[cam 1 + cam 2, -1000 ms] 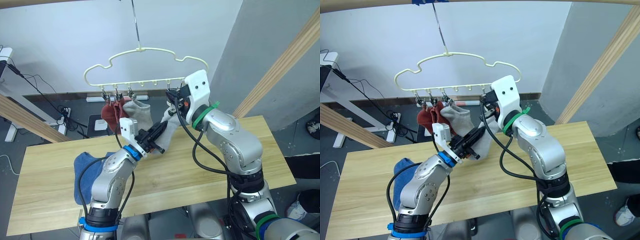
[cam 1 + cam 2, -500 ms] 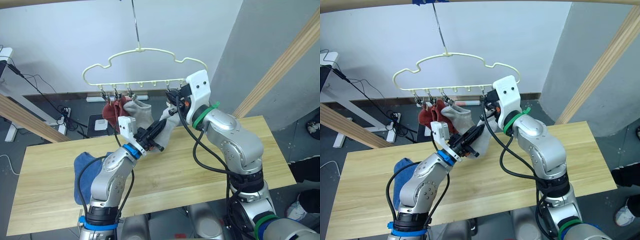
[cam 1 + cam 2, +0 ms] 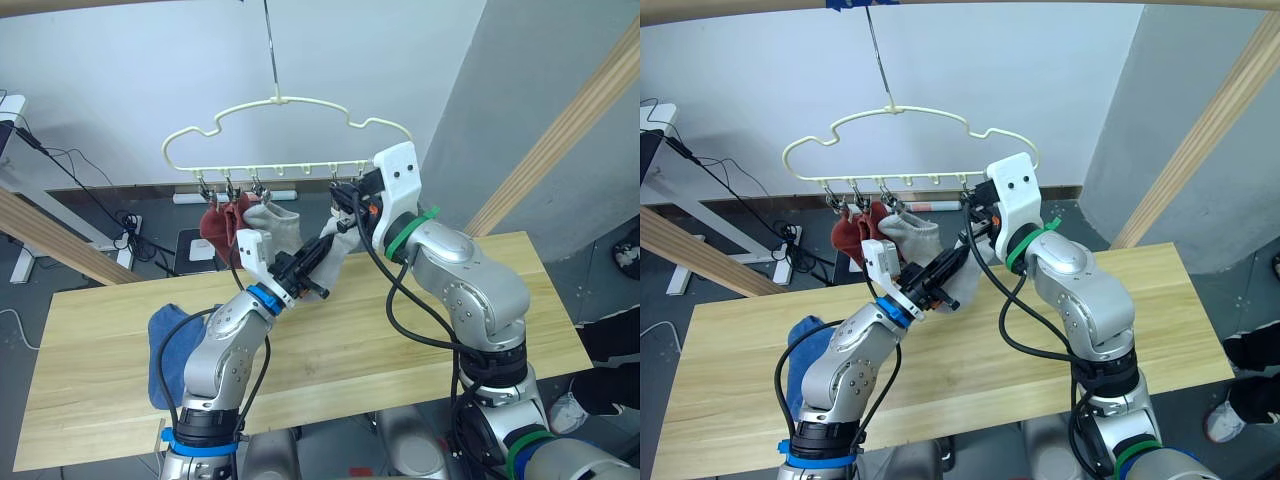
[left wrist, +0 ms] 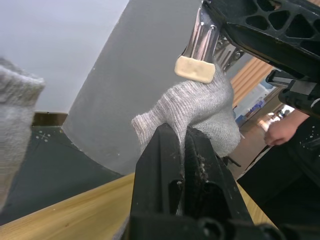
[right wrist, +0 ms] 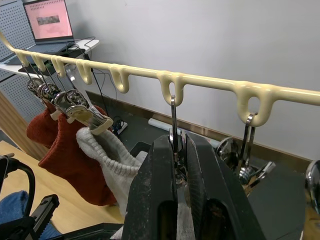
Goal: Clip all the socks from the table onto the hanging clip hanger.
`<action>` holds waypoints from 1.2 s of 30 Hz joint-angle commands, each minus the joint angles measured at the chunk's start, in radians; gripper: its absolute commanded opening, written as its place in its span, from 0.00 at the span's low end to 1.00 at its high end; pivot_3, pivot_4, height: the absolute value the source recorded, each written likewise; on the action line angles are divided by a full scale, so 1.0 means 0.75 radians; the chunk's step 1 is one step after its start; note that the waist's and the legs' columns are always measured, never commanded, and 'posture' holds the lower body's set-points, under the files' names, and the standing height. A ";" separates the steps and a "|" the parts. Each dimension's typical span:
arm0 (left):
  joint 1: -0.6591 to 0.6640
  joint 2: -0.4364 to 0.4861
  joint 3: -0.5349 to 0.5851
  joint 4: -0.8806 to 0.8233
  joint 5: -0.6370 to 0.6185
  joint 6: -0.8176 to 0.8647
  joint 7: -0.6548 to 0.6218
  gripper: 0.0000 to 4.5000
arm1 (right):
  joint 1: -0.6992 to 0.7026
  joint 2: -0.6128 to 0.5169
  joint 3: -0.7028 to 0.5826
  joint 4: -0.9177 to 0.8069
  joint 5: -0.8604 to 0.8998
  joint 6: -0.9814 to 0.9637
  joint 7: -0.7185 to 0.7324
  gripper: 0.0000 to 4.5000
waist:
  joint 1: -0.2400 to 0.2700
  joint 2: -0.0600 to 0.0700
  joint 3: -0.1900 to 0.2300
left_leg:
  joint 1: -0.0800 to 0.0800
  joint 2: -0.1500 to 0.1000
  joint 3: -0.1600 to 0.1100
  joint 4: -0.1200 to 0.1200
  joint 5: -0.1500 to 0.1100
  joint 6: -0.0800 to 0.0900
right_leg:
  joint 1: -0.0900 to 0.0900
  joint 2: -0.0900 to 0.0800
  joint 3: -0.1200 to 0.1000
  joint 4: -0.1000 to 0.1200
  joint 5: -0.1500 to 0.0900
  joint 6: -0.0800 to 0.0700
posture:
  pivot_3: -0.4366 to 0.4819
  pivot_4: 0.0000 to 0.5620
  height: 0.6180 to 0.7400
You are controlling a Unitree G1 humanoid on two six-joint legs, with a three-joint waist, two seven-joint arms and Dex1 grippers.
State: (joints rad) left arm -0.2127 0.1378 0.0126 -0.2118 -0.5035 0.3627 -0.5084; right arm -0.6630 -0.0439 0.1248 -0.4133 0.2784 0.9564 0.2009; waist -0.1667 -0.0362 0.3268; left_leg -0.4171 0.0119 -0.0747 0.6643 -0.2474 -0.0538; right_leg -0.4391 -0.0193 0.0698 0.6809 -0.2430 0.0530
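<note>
Since a second ago my left tool [image 3: 318, 262] has kept the grey sock [image 3: 338, 243] still near the clip hanger [image 3: 290, 130], frame centre; blue socks [image 3: 165, 340] lie lower left on the table [image 3: 400, 330].

Left wrist: fingers pinch that sock beneath a clip [image 4: 200, 45].

Right wrist: my right tool [image 5: 180, 165] squeezes a clip; 2 red socks [image 5: 67, 150] hang left.

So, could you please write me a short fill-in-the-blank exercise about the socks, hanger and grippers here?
1. The left gripper is shut on a ____ sock.
2. Two ____ socks hang clipped on the hanger.
3. The right gripper is shut on a metal ____.
4. A ____ sock lies on the table.

Missing: grey; red; clip; blue
</note>
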 commanded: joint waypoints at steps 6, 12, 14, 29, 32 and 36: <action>-0.042 0.004 0.018 0.015 -0.008 -0.027 -0.007 0.00 | 0.014 -0.017 -0.015 -0.059 0.032 0.004 0.014 0.81 | 0.000 0.000 0.000 | 0.000 0.000 0.000 0.000 0.000 0.000 | 0.000 0.000 0.000 0.000 0.000 0.000 | 0.22 0.48 1.00; -0.077 0.013 0.010 0.052 0.046 -0.086 -0.011 0.00 | 0.031 -0.087 -0.022 -0.132 0.109 0.035 0.101 0.99 | 0.001 0.000 0.000 | 0.000 0.000 0.000 0.000 0.000 0.000 | 0.000 0.000 0.000 0.000 0.000 0.000 | 0.22 0.48 1.00; -0.083 0.023 0.011 0.070 0.059 -0.081 -0.005 0.00 | 0.038 -0.134 -0.009 -0.161 0.126 0.032 0.139 0.99 | 0.001 0.000 0.000 | 0.000 0.000 0.000 0.000 0.000 0.000 | 0.000 0.000 0.000 -0.001 0.000 0.000 | 0.22 0.48 1.00; 0.030 0.318 -0.042 -0.025 0.132 -0.180 -0.293 0.72 | 0.172 -0.401 -0.015 -0.366 0.249 -0.021 0.336 1.00 | 0.000 0.000 0.000 | 0.000 0.000 0.000 -0.002 0.000 0.000 | 0.000 0.000 0.000 -0.001 0.000 0.000 | 0.22 0.45 1.00; 0.077 0.403 -0.012 -0.096 0.097 -0.152 -0.342 0.72 | 0.190 -0.433 0.007 -0.370 0.206 -0.085 0.327 1.00 | 0.001 0.000 0.000 | 0.000 0.000 0.000 -0.001 0.000 0.000 | 0.000 0.000 0.000 -0.001 0.000 0.000 | 0.22 0.44 1.00; 0.098 0.490 0.035 -0.171 0.045 -0.103 -0.382 0.72 | 0.207 -0.451 0.033 -0.347 0.132 -0.178 0.289 1.00 | 0.004 -0.001 0.000 | 0.000 0.000 0.000 -0.001 0.001 0.000 | 0.000 0.001 0.000 -0.001 0.000 0.000 | 0.23 0.44 1.00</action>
State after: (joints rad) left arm -0.1504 0.4830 0.0135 -0.2795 -0.4391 0.2764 -0.7744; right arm -0.5164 -0.3765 0.1464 -0.6371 0.4049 0.8736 0.4313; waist -0.1637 -0.0365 0.3264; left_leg -0.4169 0.0121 -0.0746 0.6635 -0.2466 -0.0535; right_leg -0.4393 -0.0188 0.0701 0.6801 -0.2433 0.0532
